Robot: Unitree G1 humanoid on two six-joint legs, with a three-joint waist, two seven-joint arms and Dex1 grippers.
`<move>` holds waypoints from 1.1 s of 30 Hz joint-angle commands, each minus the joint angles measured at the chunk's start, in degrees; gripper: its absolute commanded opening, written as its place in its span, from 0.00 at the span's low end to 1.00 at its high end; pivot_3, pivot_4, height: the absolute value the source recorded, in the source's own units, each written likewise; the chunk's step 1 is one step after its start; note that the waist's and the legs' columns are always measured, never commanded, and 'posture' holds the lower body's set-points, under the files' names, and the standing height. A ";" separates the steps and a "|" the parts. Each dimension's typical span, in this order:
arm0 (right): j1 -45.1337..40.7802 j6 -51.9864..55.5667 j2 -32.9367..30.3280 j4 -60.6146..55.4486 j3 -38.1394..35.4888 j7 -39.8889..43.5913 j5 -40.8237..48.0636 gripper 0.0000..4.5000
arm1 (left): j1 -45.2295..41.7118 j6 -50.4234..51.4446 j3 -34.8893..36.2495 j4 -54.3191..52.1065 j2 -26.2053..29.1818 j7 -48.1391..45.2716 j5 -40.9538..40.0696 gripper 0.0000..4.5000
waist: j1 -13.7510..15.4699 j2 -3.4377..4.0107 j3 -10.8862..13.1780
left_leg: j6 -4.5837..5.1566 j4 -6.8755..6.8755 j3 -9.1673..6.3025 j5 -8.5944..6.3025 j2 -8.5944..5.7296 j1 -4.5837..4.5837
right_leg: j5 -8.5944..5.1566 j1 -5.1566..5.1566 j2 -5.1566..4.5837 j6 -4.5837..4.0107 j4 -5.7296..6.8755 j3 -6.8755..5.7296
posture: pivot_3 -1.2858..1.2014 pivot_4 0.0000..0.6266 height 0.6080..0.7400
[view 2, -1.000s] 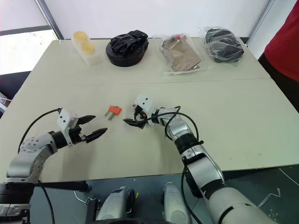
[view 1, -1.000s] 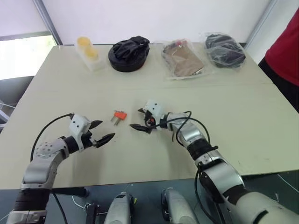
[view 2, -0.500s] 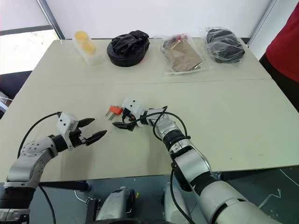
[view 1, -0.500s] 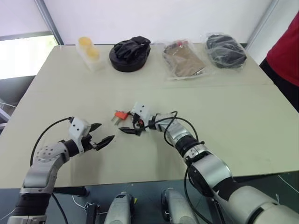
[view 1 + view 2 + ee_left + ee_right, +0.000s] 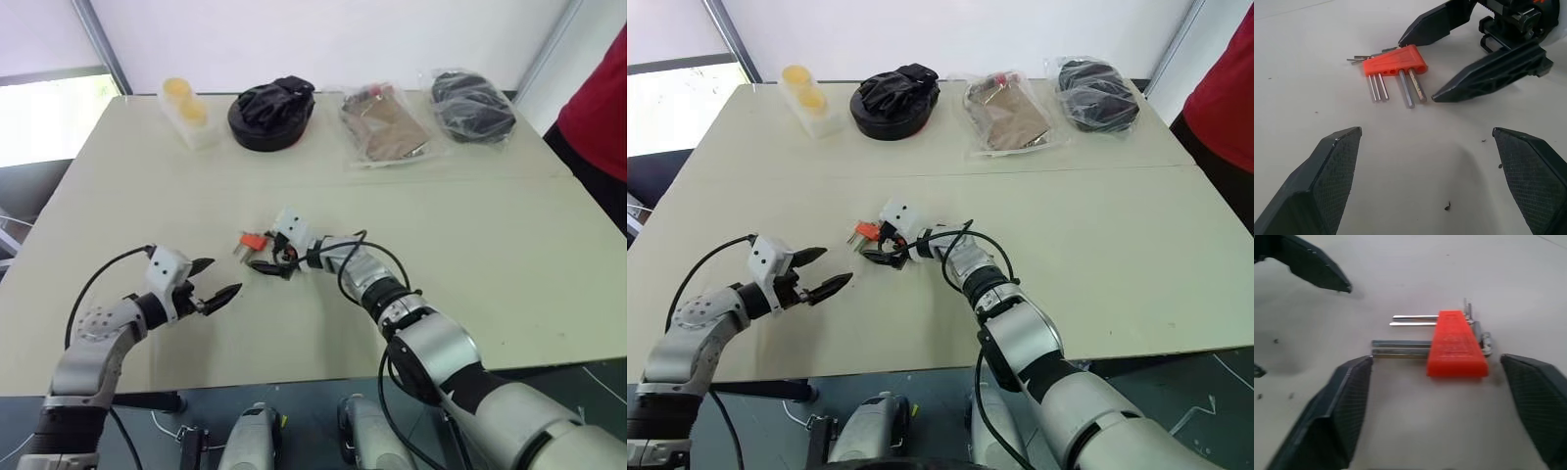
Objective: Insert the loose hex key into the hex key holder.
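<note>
The hex key holder (image 5: 1456, 343) lies flat on the table (image 5: 470, 235), a little left of centre in the head views, and the right gripper (image 5: 270, 258) sits right at it. In the right wrist view the orange block lies between that gripper's two fingers (image 5: 1332, 411), which stand apart, one on each side, with no contact I can make out. The keys stick out of the block sideways, so the holder's long run lies across the gripper's line, from one finger toward the other. At the block's far end a few bent key ends bunch together.

The loose hex key I cannot pick out as separate from those seated in the block. In the left wrist view five rods (image 5: 1407, 88) point out of the block toward that camera, two thicker and three thinner; whether one of them is the loose key, I cannot tell.

The left gripper (image 5: 216, 282) hangs at lower left in the head views, its fingers spread wide and empty, aimed at the holder but well apart from it. So the right arm is by far the nearer.

Nothing stands in the way between either gripper and the holder. Along the top of the frame, well clear, sit a clear box with yellow cups (image 5: 186, 110), a black round pouch (image 5: 270, 113) and two plastic bags (image 5: 387, 122). A person in a red top (image 5: 598, 108) stands at the right edge.
</note>
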 commanded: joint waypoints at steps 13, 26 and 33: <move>-0.80 -7.21 -1.65 -1.08 1.55 0.89 -4.71 0.22 | -1.28 -1.90 0.96 1.45 0.04 -0.15 -0.16 1.00 | -0.07 0.01 0.00 | -0.01 -0.08 0.02 0.00 0.00 -0.03 | 0.00 -0.06 -0.02 0.00 -0.04 0.01 | 0.52 0.24 1.00; -7.36 -42.97 -20.46 -16.31 10.23 -6.40 -20.89 0.22 | -27.72 12.25 -0.21 19.09 -1.24 -15.36 -10.71 1.00 | 0.10 -0.02 0.07 | -0.01 0.08 0.09 0.03 -0.31 -0.15 | 0.04 -0.07 0.23 0.11 -0.02 -0.04 | 0.52 0.24 1.00; -10.11 -50.83 -25.57 -17.15 12.02 -12.70 -26.01 0.22 | -41.64 12.72 -0.05 36.00 -7.03 -21.16 -10.76 1.00 | 0.02 -0.05 0.07 | -0.01 0.08 0.17 0.05 -0.17 -0.11 | 0.03 -0.04 0.62 0.11 0.01 0.00 | 0.52 0.24 1.00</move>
